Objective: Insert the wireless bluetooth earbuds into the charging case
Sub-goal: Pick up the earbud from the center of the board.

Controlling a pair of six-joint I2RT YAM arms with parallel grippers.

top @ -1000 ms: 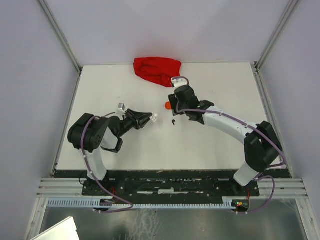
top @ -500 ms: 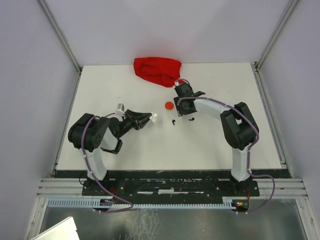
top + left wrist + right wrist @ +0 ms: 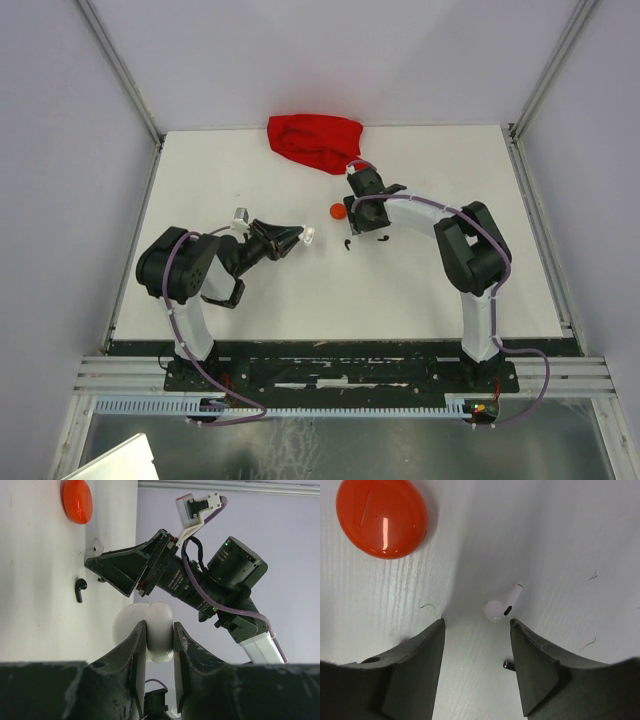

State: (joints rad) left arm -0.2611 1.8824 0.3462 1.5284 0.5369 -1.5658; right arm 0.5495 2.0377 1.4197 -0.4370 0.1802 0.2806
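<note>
My left gripper (image 3: 297, 238) is shut on a round white charging case (image 3: 159, 635), held edge-on well above the table; the case also shows in the top view (image 3: 310, 236). My right gripper (image 3: 351, 224) is open and points down at the table, its tips either side of a white earbud (image 3: 502, 607) that lies loose just ahead of them. A black earbud (image 3: 346, 245) lies on the table between the two grippers and shows in the left wrist view (image 3: 80, 587). A black stem (image 3: 508, 664) peeks out beside my right finger.
A round orange-red case (image 3: 338, 211) lies just left of my right gripper, also seen in the right wrist view (image 3: 381, 517). A red cloth bag (image 3: 315, 140) lies at the table's far edge. Another small dark piece (image 3: 382, 238) lies under the right forearm.
The right arm has folded its elbow in and its gripper has come down toward the table, near the orange-red case. The left arm and the white case have not moved.
</note>
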